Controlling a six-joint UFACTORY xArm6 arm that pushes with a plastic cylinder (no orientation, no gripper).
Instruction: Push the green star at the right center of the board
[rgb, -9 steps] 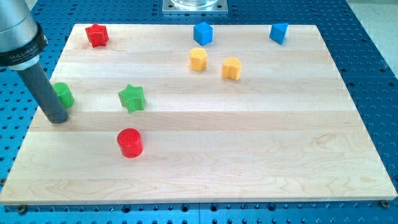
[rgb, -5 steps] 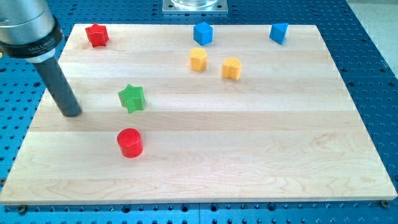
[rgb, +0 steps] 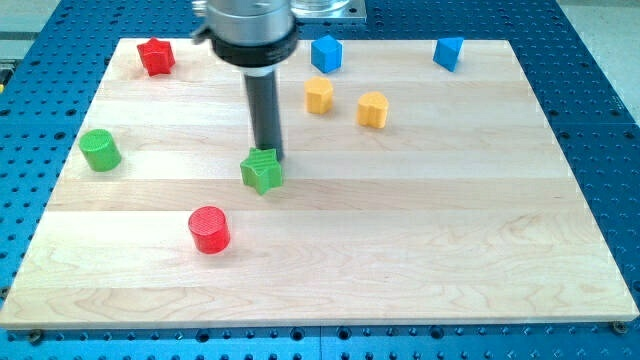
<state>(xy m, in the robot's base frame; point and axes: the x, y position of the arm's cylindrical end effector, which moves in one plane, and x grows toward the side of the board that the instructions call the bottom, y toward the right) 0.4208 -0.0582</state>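
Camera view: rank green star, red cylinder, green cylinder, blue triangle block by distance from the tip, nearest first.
From my tip:
1. green star, touching it, just below.
2. red cylinder, toward the view's bottom left.
3. green cylinder, far at the view's left.
4. blue triangle block, at the view's top right corner.

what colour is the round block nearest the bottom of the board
Red: the red cylinder, seen in the camera view.
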